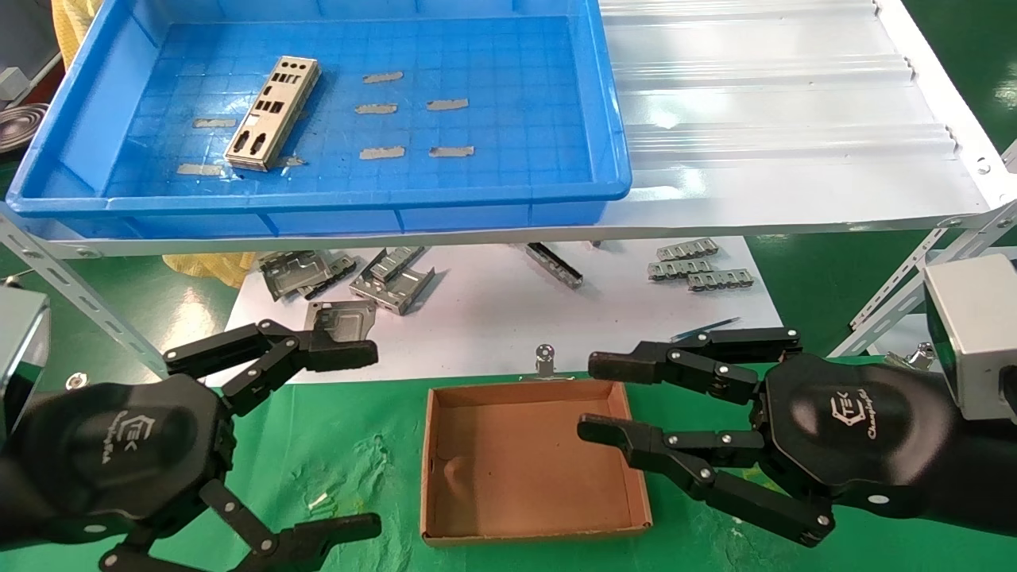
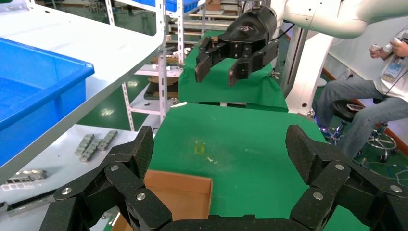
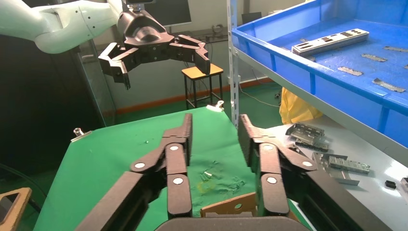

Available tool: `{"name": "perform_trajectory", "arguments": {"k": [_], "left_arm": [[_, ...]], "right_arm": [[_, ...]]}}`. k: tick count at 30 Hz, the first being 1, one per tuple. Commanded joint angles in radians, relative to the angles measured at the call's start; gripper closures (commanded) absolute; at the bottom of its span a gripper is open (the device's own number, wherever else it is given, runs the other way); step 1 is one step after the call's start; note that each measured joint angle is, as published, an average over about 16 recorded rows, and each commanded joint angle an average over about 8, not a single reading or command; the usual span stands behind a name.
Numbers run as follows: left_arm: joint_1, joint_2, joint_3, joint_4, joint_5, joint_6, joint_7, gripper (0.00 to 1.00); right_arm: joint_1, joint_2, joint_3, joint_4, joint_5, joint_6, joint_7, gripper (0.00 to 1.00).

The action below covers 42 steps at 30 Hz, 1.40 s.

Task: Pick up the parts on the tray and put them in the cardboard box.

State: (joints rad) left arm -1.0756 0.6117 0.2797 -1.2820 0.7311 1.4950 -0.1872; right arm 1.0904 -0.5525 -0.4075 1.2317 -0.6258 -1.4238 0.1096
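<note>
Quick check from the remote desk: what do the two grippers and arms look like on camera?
Both the left gripper and the right gripper are matte black, each with a rounded black housing bearing a white logo and lettering. Their jaws are linked black bars joined by silver rivets, ending in textured black pads. The wrist views show white arm shells behind them, and the head view shows a silver-grey box at each wrist.

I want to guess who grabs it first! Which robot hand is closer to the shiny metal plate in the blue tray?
Left. The left gripper hangs low, on the plate's side of the tray. The right gripper hovers over the cardboard box, farther across.
</note>
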Motion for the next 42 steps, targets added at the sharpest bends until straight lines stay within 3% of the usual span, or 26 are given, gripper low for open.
{"name": "perform_trajectory", "arguments": {"k": [1,12,17,24,33,42], "left_arm": [[0.000,0.000,0.000,0.000,0.000,0.000,0.000,0.00],[-0.002,0.000,0.000,0.001,0.002,-0.002,0.000,0.00],[-0.051,0.018,0.009,0.024,0.036,-0.028,-0.009,0.00],[-0.257,0.109,0.062,0.177,0.164,-0.086,-0.046,0.00],[-0.568,0.258,0.144,0.501,0.366,-0.163,-0.011,0.00],[-0.802,0.365,0.237,0.811,0.575,-0.291,0.011,0.00]], "right_arm": [[0.000,0.000,0.000,0.000,0.000,0.000,0.000,1.00],[0.000,0.000,0.000,0.000,0.000,0.000,0.000,1.00],[0.000,0.000,0.000,0.000,0.000,0.000,0.000,1.00],[0.000,0.000,0.000,0.000,0.000,0.000,0.000,1.00],[0.000,0.000,0.000,0.000,0.000,0.000,0.000,1.00],[0.000,0.000,0.000,0.000,0.000,0.000,0.000,1.00]]}}
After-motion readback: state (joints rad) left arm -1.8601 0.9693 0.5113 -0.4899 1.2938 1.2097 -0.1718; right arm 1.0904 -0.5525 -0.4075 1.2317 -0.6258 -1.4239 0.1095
